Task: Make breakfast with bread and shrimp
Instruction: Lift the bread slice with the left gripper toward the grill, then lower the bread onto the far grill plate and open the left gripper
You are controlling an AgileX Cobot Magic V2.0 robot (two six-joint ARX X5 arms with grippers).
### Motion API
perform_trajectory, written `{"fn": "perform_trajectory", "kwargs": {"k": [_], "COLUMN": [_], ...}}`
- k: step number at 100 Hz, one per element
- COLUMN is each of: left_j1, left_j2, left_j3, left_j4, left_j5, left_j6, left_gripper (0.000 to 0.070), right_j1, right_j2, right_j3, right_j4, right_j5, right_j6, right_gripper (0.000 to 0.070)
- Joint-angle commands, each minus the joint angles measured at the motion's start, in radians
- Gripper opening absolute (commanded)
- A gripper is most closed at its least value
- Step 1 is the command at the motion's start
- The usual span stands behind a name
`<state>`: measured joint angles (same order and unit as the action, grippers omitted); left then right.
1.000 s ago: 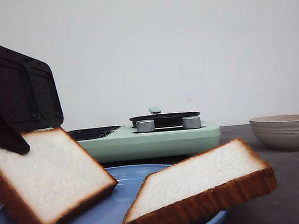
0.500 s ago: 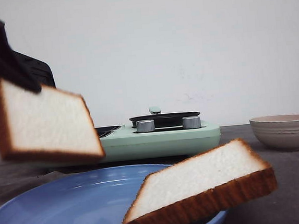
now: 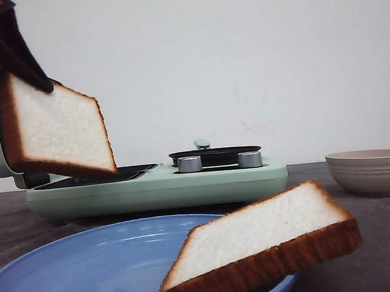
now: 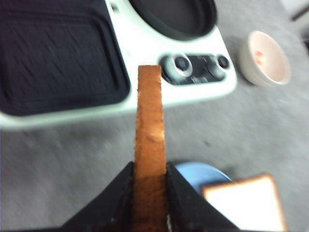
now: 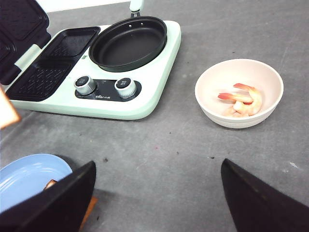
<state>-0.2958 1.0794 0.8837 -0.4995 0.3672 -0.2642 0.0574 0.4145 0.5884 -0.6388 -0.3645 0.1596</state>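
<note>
My left gripper (image 3: 7, 63) is shut on a slice of bread (image 3: 57, 134) and holds it in the air over the left side of the green breakfast maker (image 3: 185, 184). In the left wrist view the gripper (image 4: 148, 169) pinches the slice's orange-brown crust (image 4: 149, 121) edge-on, in front of the dark grill plate (image 4: 58, 58). The second slice (image 3: 258, 239) leans on the rim of the blue plate (image 3: 90, 271). My right gripper (image 5: 157, 169) is open and empty above bare table. Shrimp (image 5: 240, 101) lie in a beige bowl (image 5: 239, 94).
The breakfast maker's lid (image 5: 19, 29) stands open at its left end. A black frying pan (image 5: 128, 43) sits on its right half, with two knobs (image 5: 104, 86) in front. The bowl (image 3: 371, 170) stands to the right of the maker on the grey table.
My left gripper has lifted the slice off the blue plate and carried it up and back toward the breakfast maker. The second slice has not moved.
</note>
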Motion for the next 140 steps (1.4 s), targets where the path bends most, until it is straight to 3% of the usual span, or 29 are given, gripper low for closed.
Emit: {"fn": "perform_trajectory", "kwargs": {"k": [1, 24, 46, 92, 140], "left_j1": [-0.021, -0.106, -0.137, -0.144, -0.162], "left_j2": [0.031, 0.128, 0.224, 0.521, 0.75], "left_j3": [0.026, 0.103, 0.238, 0.586, 0.665], "left_j4": [0.02, 0.065, 0.066, 0.054, 0.273], "left_j5": [-0.035, -0.237, -0.353, -0.625, -0.784], "left_j6": [0.04, 0.114, 0.182, 0.476, 0.767], "left_gripper": [0.0009, 0.0009, 0.0009, 0.0009, 0.0009], "right_j1": [0.005, 0.022, 0.034, 0.063, 0.092], "right_j2": [0.0, 0.0, 0.0, -0.001, -0.001], "right_j3": [0.017, 0.017, 0.017, 0.017, 0.017], "right_j4": [0.013, 0.012, 0.012, 0.01, 0.009], "right_j5": [-0.002, -0.002, -0.002, -0.002, -0.002], "right_j6": [-0.01, -0.01, -0.011, -0.018, -0.03], "right_gripper": [0.0521, 0.0521, 0.0521, 0.0521, 0.0521]}}
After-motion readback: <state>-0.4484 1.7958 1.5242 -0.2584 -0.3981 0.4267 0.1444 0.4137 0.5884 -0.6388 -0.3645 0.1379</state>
